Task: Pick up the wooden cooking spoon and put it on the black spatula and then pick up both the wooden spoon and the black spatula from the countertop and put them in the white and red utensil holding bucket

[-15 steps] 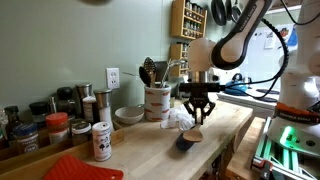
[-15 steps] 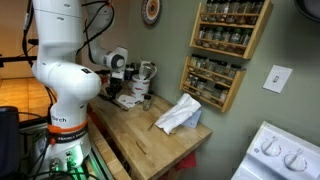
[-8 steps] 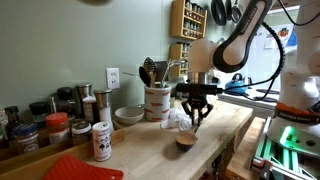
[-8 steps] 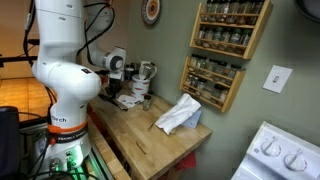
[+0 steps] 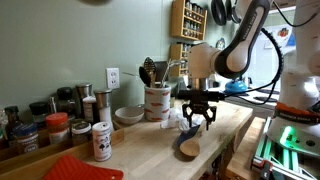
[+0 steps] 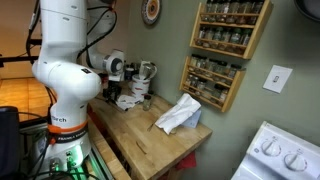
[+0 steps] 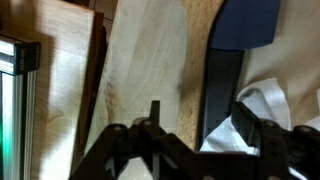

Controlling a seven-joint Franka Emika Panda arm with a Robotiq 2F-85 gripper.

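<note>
In the wrist view the wooden cooking spoon [image 7: 145, 65] lies flat on the countertop, its broad pale blade pointing away. The black spatula [image 7: 238, 35] lies right beside it, edge to edge; I cannot tell whether they overlap. My gripper [image 7: 203, 125] hangs just above both handles, open, with nothing held between its dark fingers [image 7: 155, 118]. In an exterior view the gripper [image 5: 197, 118] hovers over the spoon [image 5: 187, 148] near the counter's front edge. The white and red utensil bucket [image 5: 157, 101] stands behind at the wall, with utensils in it.
A crumpled white cloth [image 5: 178, 118] lies beside the gripper and next to the spatula's handle [image 7: 268, 100]. Spice jars [image 5: 60, 128] and a bowl [image 5: 128, 115] line the back wall. A red mat [image 5: 80, 168] lies at the front. The wooden counter [image 6: 150, 140] ends at a stove.
The gripper has opened and let go of the wooden spoon. The spoon, hanging from the jaws before, has dropped and now lies on the countertop.
</note>
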